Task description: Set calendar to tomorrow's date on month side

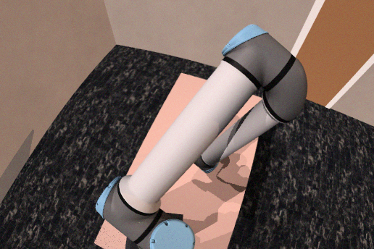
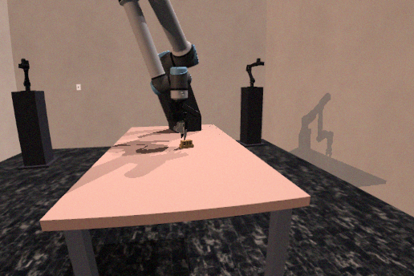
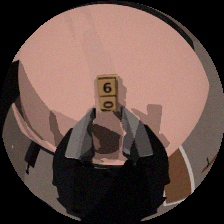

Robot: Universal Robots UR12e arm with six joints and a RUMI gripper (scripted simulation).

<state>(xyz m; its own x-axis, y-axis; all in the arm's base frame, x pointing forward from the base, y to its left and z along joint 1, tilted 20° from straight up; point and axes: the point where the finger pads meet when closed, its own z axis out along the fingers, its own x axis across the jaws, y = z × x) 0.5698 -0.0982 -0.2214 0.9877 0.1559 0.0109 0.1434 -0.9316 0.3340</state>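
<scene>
Pink counter (image 1: 180, 90) (image 2: 179, 184) (image 3: 150, 45) beneath the calendar (image 2: 186, 144) (image 3: 107, 93); just beside it, partly open, empty fingers (image 2: 183, 131) are poised. Light, stiff cubes, probably best gripped by opposite sides.

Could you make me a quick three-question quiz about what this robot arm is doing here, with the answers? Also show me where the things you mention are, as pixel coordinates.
1. True or false: the gripper (image 2: 184, 137) (image 3: 108, 108) is holding one of the wooden number cubes (image 3: 107, 88).
2. Fill in the blank: the tabletop (image 1: 176, 98) (image 2: 179, 180) (image 3: 150, 45) is coloured ____.
3. Which digit shows nearer the gripper's fingertips in the wrist view? A) 4 B) 0 C) 7

Key: 1. False, the jaws stand apart with no cube between them. 2. Pink. 3. B.
</scene>
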